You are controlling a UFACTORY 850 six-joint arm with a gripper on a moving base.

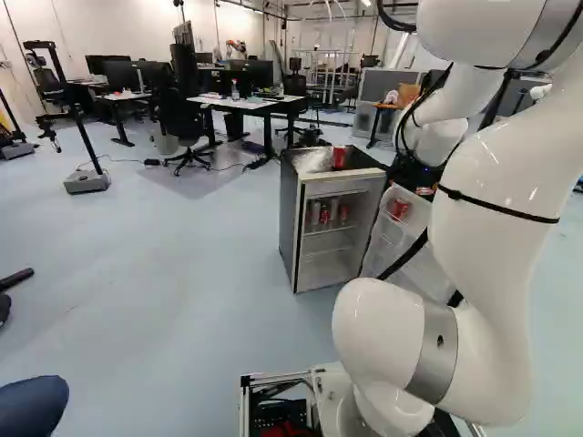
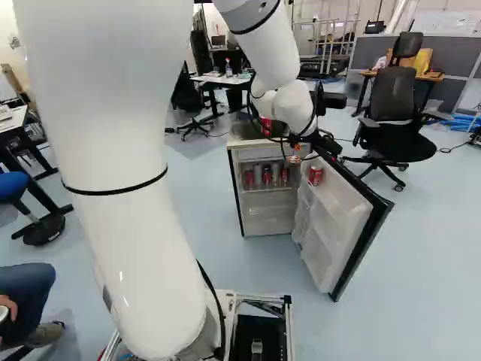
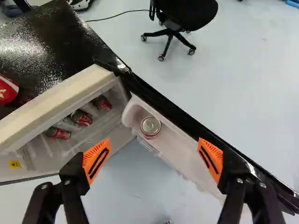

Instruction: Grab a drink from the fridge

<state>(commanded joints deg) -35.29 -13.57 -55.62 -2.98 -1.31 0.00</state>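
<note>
So the easy pick imo is the red can (image 2: 316,176) in the door bin (image 3: 180,152), right of centre in the right base view, standing upright. The tool (image 3: 154,160) is wide open, nothing in it, can ahead between the fingers. Probably thin metal: if full, stiff with a bit of heft; if empty, it'd dent easily. Might be slick if it's cold and damp. I'd grab the sides around mid-body, snug not crushing, and watch the bin walls, could be tight.
</note>
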